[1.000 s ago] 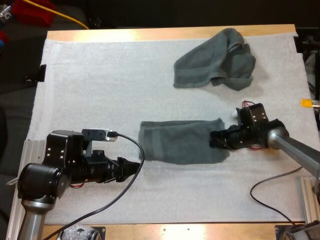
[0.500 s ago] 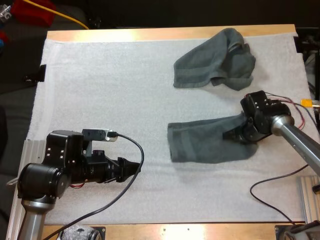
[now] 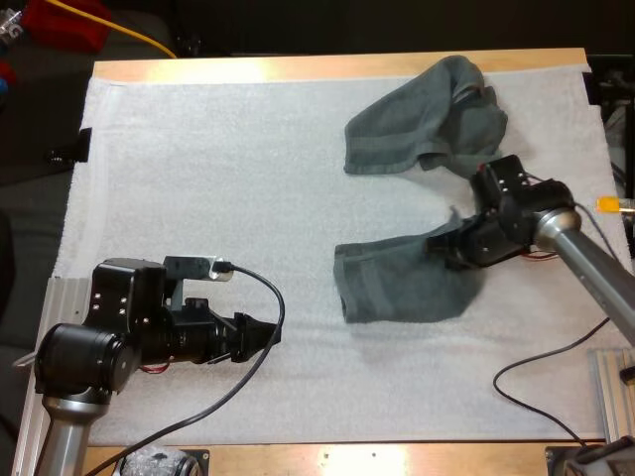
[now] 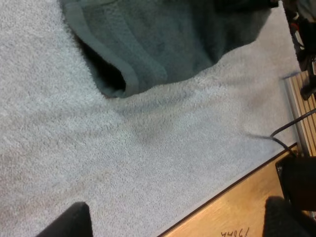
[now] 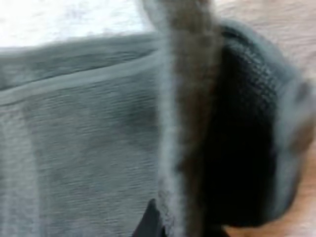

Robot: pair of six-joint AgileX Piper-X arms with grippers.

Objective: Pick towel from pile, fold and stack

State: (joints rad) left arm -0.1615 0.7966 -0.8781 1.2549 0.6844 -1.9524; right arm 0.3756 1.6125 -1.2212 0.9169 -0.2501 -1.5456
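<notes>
Towel [image 3: 397, 286] is pinched at one end by the right gripper [image 3: 442, 246], probably for folding over. The left gripper [image 3: 272, 333] is held wide open, out of the way.

The wooden table [image 3: 298, 67] is covered almost fully by a white mat [image 3: 198, 178]; bare wood shows as a strip at 12 o'clock and another at 6 o'clock. Two dark grey-green towels lie on the mat. The crumpled towel [image 3: 417, 129] is toward 1 o'clock, near the far edge. The folded towel [image 3: 397, 283] lies a little toward 4 o'clock from the mat's middle, long side from 9 to 3 o'clock, and its 3 o'clock end is bunched. The two towels are apart.
</notes>
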